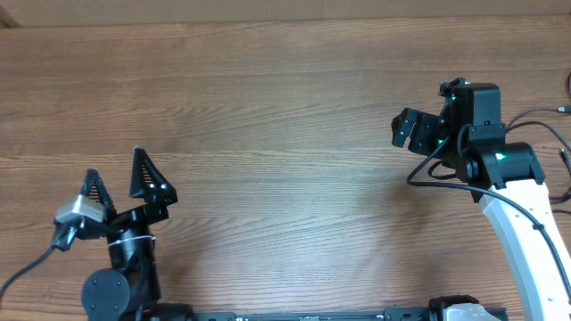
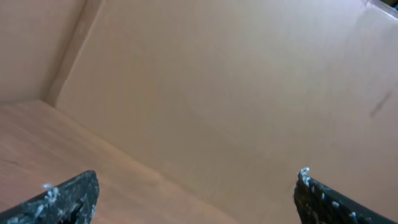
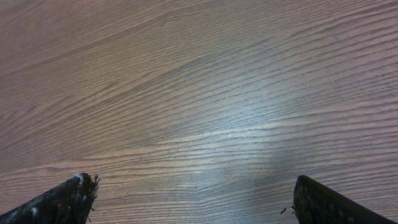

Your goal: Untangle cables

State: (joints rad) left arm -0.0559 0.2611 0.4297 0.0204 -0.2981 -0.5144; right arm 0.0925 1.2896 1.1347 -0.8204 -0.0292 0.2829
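Two arms work at one table of brown wood-grain board: the left claw sits at its near-left corner and the right claw towards its right side, each with two black wedge-shaped fingers spread wide and holding nothing. The cables – thin black cords – lie at the table's right edge, behind the right arm and cut off by the frame, so their number cannot be told. Beyond the table's far edge stands a flat, plain tan wall.
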